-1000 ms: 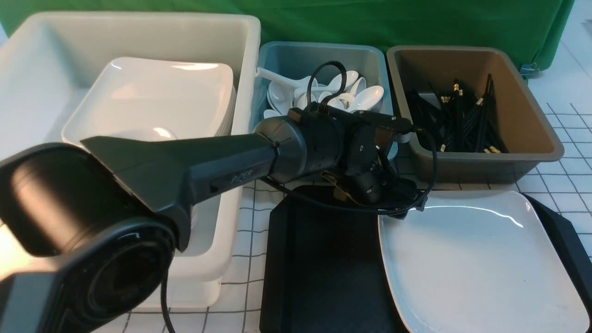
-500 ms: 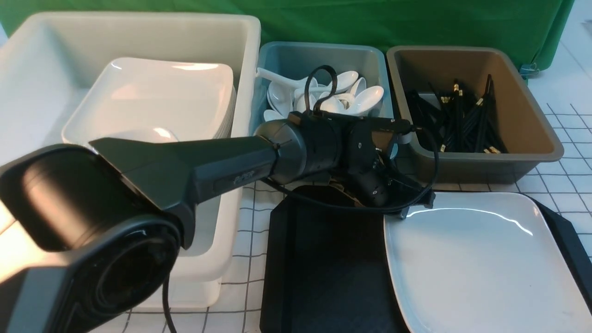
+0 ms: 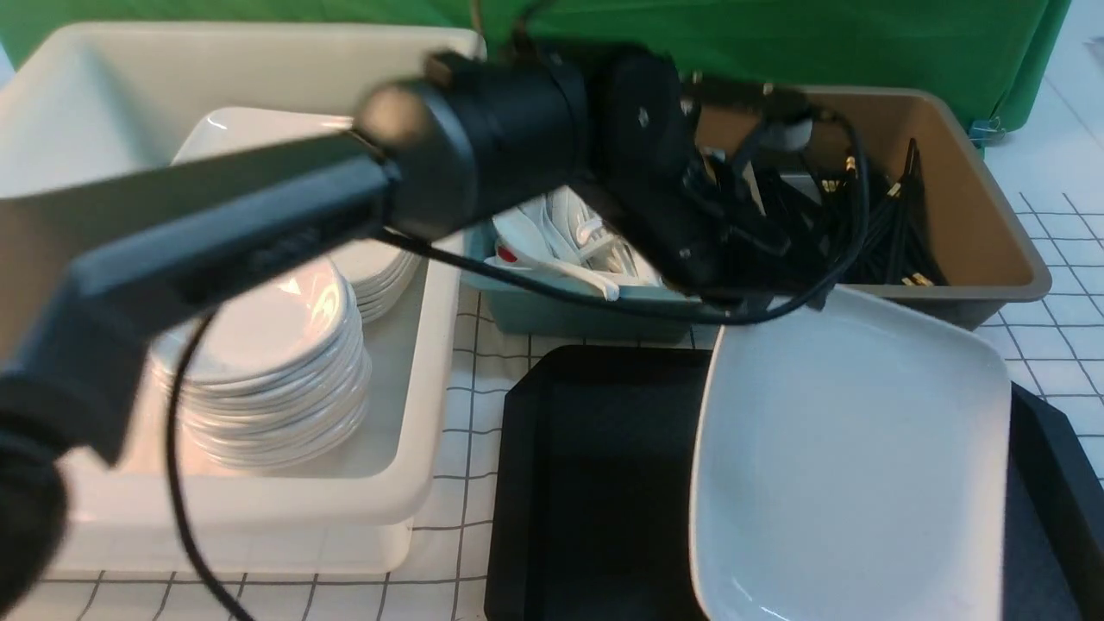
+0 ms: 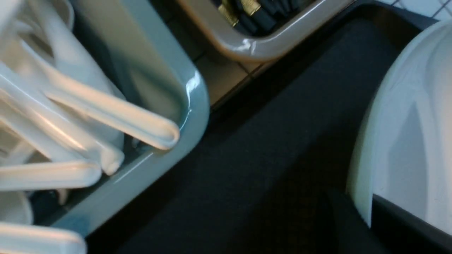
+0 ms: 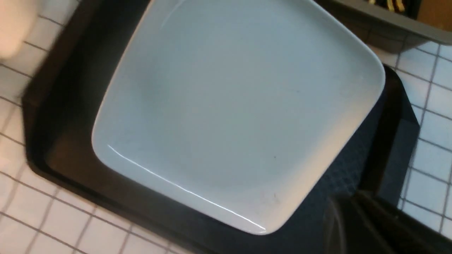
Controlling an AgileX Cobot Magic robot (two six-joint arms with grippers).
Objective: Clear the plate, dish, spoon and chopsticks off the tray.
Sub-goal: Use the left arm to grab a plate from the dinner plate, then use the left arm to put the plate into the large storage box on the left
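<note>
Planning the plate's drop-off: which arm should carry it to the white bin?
Left. Its fingers clamp the plate's raised far edge, and the white bin of stacked dishes sits on that side. The right fingers hover shut over the tray, holding nothing.
</note>
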